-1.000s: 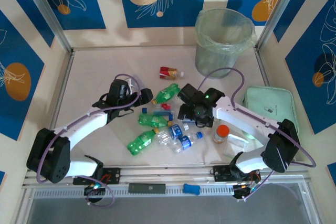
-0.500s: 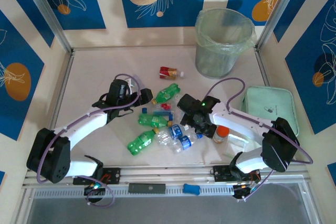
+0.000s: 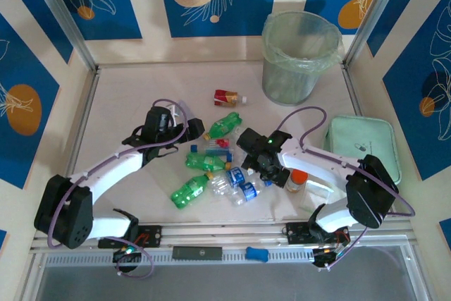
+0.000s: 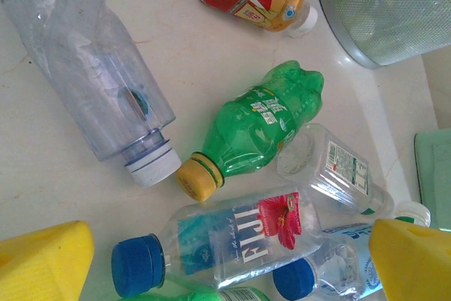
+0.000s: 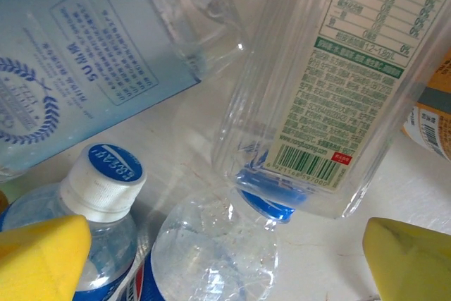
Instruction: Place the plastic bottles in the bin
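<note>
Several plastic bottles lie in a cluster mid-table: a red-and-gold one (image 3: 229, 97), green ones (image 3: 222, 126) (image 3: 189, 192), and clear blue-labelled ones (image 3: 239, 187). The bin (image 3: 299, 58) stands at the back right. My left gripper (image 3: 192, 132) is open over a Fiji bottle (image 4: 239, 241), which lies between its yellow pads (image 4: 42, 259); a green bottle (image 4: 264, 128) lies just beyond. My right gripper (image 3: 268, 167) is open and low over the cluster. Its pads (image 5: 409, 262) stand either side of a clear bottle's base (image 5: 215, 255), beside a white-labelled bottle (image 5: 331, 82).
A squat container with an orange cap (image 3: 297, 180) stands right of the cluster, close to the right arm. The mint-green tray (image 3: 363, 142) lies at the right edge. A large clear bottle (image 4: 84, 68) lies left of the green one. A small blue object (image 3: 257, 254) sits on the front rail.
My right gripper has come down and toward the near side onto the bottle cluster, staying open. The left arm and the bottles have not visibly moved.
</note>
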Motion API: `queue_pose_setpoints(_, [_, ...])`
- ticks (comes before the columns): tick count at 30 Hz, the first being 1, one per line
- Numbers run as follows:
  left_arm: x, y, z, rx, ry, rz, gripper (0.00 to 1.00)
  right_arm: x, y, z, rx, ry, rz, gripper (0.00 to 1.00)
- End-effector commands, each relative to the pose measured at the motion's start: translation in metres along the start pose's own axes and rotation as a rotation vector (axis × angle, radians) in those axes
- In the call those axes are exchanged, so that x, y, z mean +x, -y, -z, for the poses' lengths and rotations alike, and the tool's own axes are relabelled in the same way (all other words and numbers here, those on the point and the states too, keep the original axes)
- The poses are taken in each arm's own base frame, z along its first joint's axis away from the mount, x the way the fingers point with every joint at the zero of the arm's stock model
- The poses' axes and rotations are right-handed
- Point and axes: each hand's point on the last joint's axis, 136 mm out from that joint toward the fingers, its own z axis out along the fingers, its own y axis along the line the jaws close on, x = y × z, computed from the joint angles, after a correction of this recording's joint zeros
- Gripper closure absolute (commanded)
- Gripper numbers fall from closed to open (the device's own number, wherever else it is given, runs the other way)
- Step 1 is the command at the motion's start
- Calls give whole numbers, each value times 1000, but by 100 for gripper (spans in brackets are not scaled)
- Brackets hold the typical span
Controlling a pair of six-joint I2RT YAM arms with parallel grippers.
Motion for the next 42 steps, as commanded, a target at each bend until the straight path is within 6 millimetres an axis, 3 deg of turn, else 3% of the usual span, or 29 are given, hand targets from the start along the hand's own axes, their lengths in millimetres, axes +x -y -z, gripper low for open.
queue_pose_setpoints(1, [-2,-5,4,-15,14,-7,0,-6,7,-10,38,22,-23,0])
queue_pose_setpoints(20, [-4,-6,14,-32,30,-12,0,-70,-27,-29,-97,113,58,1])
queue_pose_setpoints(26, [-3,-6,14,-29,29,-10,0,-73,-19,-24,-135,81,12,1])
queue_pose_setpoints(31, [-3,-7,13,-28,33,-11,0,-77,0,-20,-166,50,-136,1])
queue_pose_setpoints(36, [-2,-7,11,-25,27,-10,0,-87,5,-18,-240,31,-248,1])
queue_pose_setpoints(42, [-3,-8,11,-28,30,-9,0,-99,14,-26,-262,10,-335,1])
